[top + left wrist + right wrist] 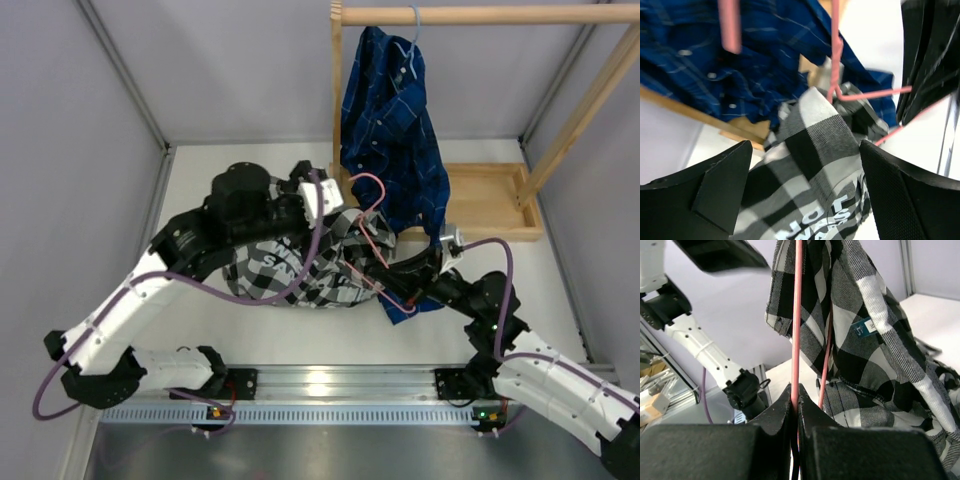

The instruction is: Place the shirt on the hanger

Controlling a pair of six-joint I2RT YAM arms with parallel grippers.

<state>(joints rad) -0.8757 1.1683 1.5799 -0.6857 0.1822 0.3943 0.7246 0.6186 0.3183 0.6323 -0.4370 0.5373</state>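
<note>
Arms reach in from the bottom edge of the overhead view toward the middle of a white surface [200,330]. One arm starts at the lower left, bends at a raised elbow and angles to the right. Its left pincer [322,200] sits over the top edge of the shirt [290,265], just left of centre. In the left wrist view its two black fingers [715,190] stand wide apart, released, with checked cloth lying beyond the gap and nothing gripped. The other arm starts at the lower right, folds low over the surface and points left, with the right pincer [405,292] just right of centre. In the right wrist view that pincer is clenched on the hanger [797,315], its jaws pressed together around one thin pink wire that runs straight up the frame.

The shirt is a bunched heap of black-and-white checks at the centre of the overhead view, with white block lettering partly showing on its front. In the right wrist view some of the cloth drapes around the pink wire at upper centre and right, and a small teal label shows on it. The hanger's pink hook curls above the heap. It lies close against a blue plaid shirt [390,130] that hangs from a wooden rack [480,14] at the upper right.
</note>
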